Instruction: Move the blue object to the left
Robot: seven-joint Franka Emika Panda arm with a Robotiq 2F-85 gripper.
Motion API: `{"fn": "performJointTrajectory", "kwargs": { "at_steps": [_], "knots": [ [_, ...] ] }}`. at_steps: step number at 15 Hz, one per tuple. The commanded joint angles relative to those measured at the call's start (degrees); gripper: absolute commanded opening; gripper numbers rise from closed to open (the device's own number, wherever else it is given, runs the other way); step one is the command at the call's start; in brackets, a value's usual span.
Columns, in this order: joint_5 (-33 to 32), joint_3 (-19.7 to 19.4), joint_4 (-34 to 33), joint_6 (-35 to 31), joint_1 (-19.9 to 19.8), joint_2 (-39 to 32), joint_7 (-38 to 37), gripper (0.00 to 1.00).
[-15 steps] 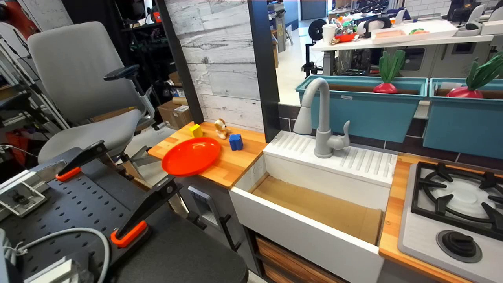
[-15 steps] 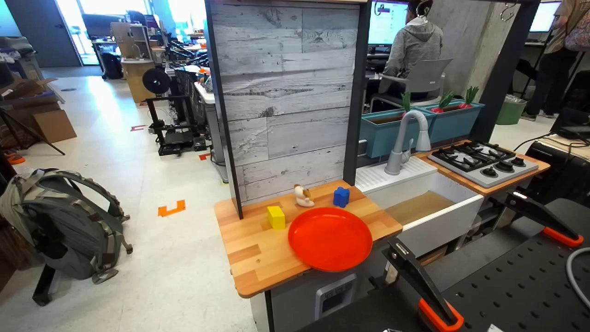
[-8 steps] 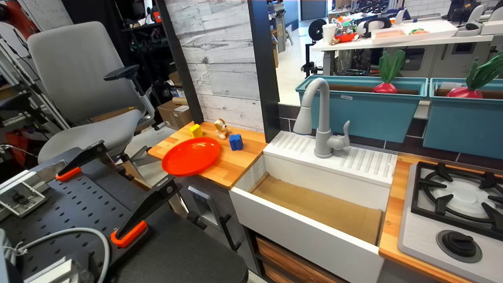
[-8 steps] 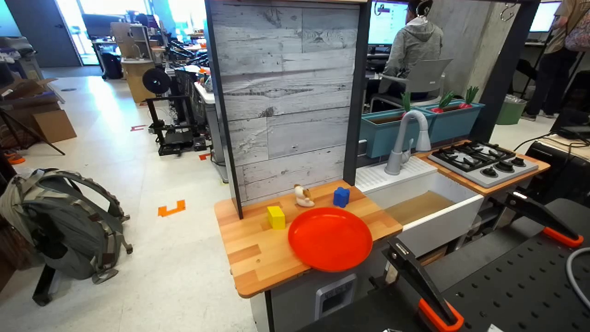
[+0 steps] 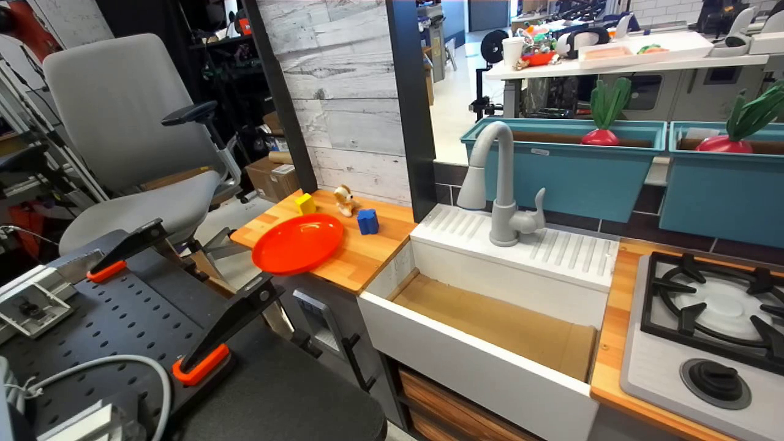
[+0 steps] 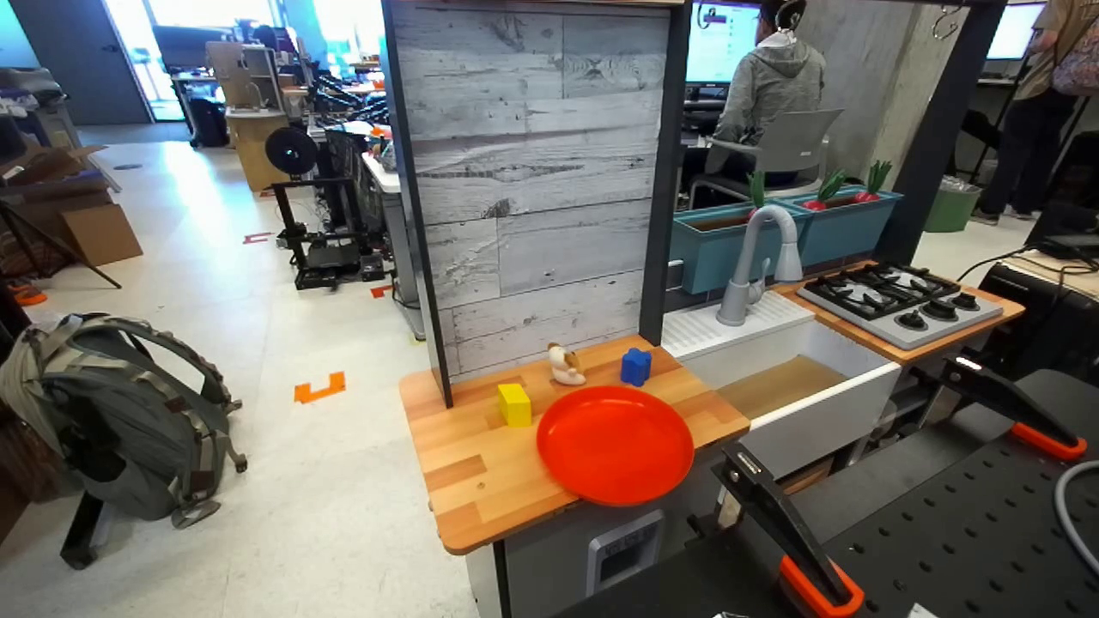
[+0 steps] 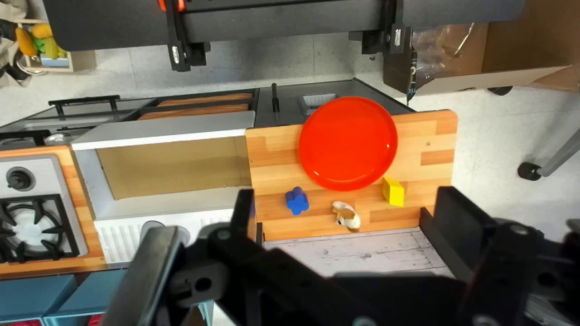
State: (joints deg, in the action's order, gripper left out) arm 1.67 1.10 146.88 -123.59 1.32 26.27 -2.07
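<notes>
On counter (image 7: 276, 167) | blue block (image 7: 297, 201): lobed face up, long axis unclear | hand (image 7: 350, 213): jaws apart

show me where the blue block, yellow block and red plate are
Blue block (image 7: 297, 201): in the wrist view, middle of its flower-shaped top.
Yellow block (image 6: 518, 410): in an exterior view, side facing the camera.
Red plate (image 5: 298, 244): in an exterior view, middle of its upper face.

Brightly lit, washed-out windows (image 6: 347, 24), pincer (image 7: 350, 206) dark, slightly blurred
</notes>
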Motion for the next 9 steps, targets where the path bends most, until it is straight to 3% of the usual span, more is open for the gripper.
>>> {"fn": "performJointTrajectory", "kwargs": {
  "at_steps": [1,5,9],
  "knots": [
    [1.79,0.46,-0.62,-10.07,1.08,-10.13,0.08,1.0],
    [4.02,-0.23,-4.08,-22.08,1.15,-24.52,0.69,1.0],
    [9.55,0.32,-11.95,-30.84,0.17,-39.85,2.11,1.0]
  ]
}}
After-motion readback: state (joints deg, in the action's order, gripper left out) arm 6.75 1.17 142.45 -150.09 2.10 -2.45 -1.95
